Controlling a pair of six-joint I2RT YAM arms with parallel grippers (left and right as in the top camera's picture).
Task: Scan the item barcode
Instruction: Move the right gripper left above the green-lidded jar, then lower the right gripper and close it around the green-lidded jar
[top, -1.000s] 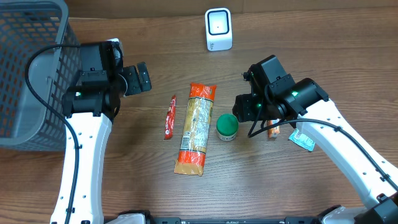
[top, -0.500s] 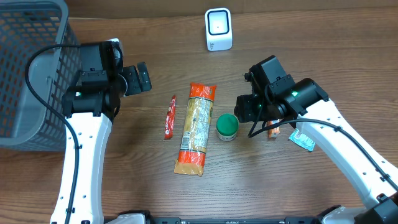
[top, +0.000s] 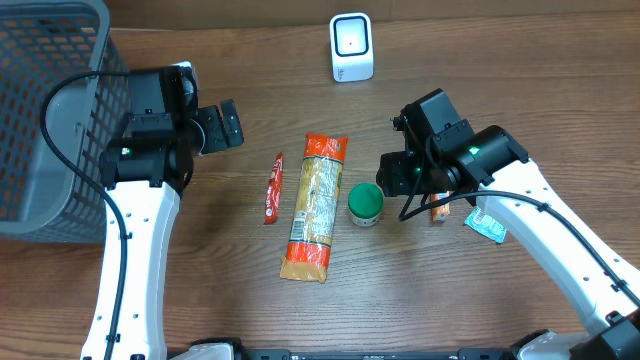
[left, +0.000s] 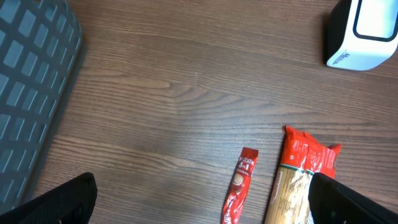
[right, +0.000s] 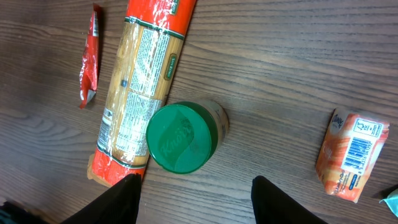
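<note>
A white barcode scanner (top: 351, 47) (left: 364, 34) stands at the back of the table. Items lie mid-table: a long pasta packet (top: 315, 205) (right: 140, 81), a red sachet (top: 273, 187) (left: 239, 186), a green-lidded jar (top: 365, 203) (right: 181, 137) and an orange packet (top: 440, 212) (right: 351, 155) with its barcode facing up. My right gripper (top: 392, 180) (right: 196, 199) hovers open just right of the jar, which sits just ahead of its fingertips, nothing held. Left of the sachet, my left gripper (top: 222, 127) (left: 202, 205) is wide open and empty.
A grey mesh basket (top: 50, 110) (left: 31, 93) fills the far left. A small white and teal sachet (top: 487, 225) lies right of the orange packet, under the right arm. Bare wood shows in front of the scanner.
</note>
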